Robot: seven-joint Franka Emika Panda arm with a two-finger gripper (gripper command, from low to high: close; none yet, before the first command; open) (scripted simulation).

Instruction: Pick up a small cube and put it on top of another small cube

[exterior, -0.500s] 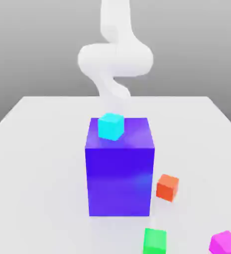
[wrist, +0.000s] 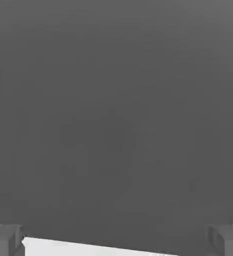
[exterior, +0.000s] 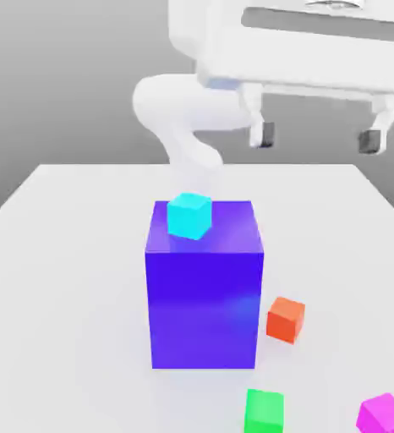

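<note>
The small magenta-pink cube (exterior: 386,414) lies on the white table (exterior: 65,279) at the front, on the exterior view's right. My gripper (exterior: 318,137) hangs high above the table's right side, open and empty, far above that cube. Its dark fingertips (exterior: 266,134) stand wide apart. In the hand view the gripper (wrist: 117,242) faces a grey backdrop, with one fingertip (wrist: 6,240) showing at either side. A green small cube (exterior: 264,412) sits at the front centre and an orange one (exterior: 286,320) beside the tall block.
A big blue-violet block (exterior: 205,287) stands in the middle of the table with a cyan cube (exterior: 188,215) on its top. The white arm (exterior: 188,110) rises behind it. A strip of the table's edge (wrist: 88,247) shows in the hand view.
The hand with its open fingers has come into the exterior view at the upper right; before, just the arm's lower part was there. The cubes have not moved.
</note>
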